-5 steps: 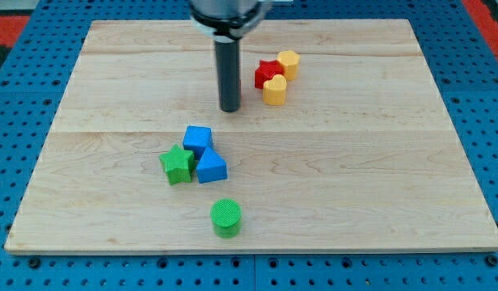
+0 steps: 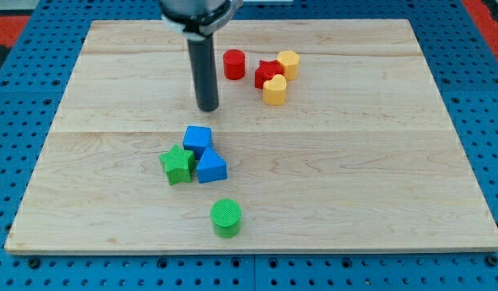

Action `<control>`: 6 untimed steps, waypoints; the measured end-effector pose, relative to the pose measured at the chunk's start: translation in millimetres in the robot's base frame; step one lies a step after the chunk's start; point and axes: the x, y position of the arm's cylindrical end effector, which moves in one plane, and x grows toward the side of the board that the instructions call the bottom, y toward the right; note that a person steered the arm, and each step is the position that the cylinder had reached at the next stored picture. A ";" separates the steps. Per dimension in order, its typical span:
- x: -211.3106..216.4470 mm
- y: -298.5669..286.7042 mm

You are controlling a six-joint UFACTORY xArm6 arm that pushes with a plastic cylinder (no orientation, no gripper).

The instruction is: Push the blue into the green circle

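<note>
Two blue blocks sit left of the board's middle: a blue cube (image 2: 198, 139) and, touching it below, a blue triangular block (image 2: 211, 166). The green circle (image 2: 225, 217) lies below them, near the view's bottom edge, apart from both. A green star block (image 2: 177, 164) touches the blue blocks on their left. My tip (image 2: 208, 107) stands on the board just above the blue cube, a short gap away, touching no block.
A red cylinder (image 2: 234, 63) stands at the upper middle. Right of it are a red star block (image 2: 268, 73), a yellow hexagonal block (image 2: 288, 62) and a yellow heart-like block (image 2: 274, 90), clustered together. The wooden board (image 2: 378, 162) lies on a blue pegboard.
My tip has moved left by a small step, uncovering the red cylinder it had hidden. No block has moved.
</note>
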 end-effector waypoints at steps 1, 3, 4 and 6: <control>34.9 -15.0; 78.5 -17.9; 92.2 -17.7; 72.0 -39.5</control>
